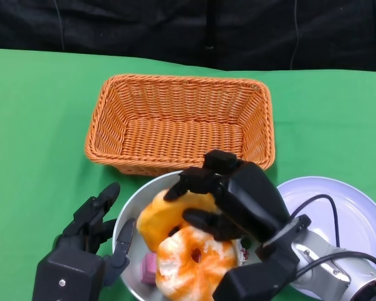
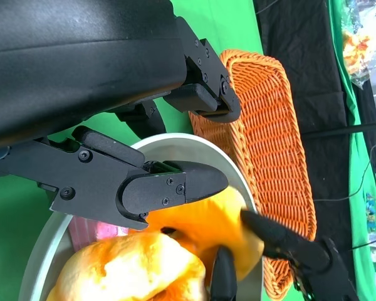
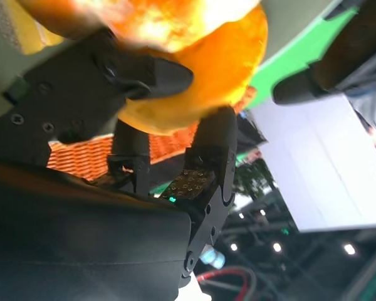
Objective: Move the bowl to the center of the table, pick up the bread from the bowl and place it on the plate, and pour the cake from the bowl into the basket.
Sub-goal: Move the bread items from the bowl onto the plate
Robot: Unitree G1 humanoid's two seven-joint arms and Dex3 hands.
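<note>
The silver bowl [image 1: 128, 216] stands at the table's near edge, just in front of the orange wicker basket [image 1: 182, 122]. In it lie a yellow-orange bread [image 1: 160, 216], an orange-and-white ring-shaped pastry [image 1: 191, 257] and a small pink cake [image 1: 149, 268]. My right hand [image 1: 238, 200] reaches over the bowl and grips the yellow-orange bread [image 3: 207, 81] between thumb and fingers. My left hand [image 1: 88, 241] sits beside the bowl's left rim [image 2: 194, 141], fingers apart, thumb close to the rim and holding nothing. The white plate [image 1: 344, 207] lies to the right, partly behind my right forearm.
The basket [image 2: 269, 125] stands empty, its near wall almost touching the bowl. Green cloth covers the table, with open cloth to the left of the basket. A black backdrop runs along the far edge.
</note>
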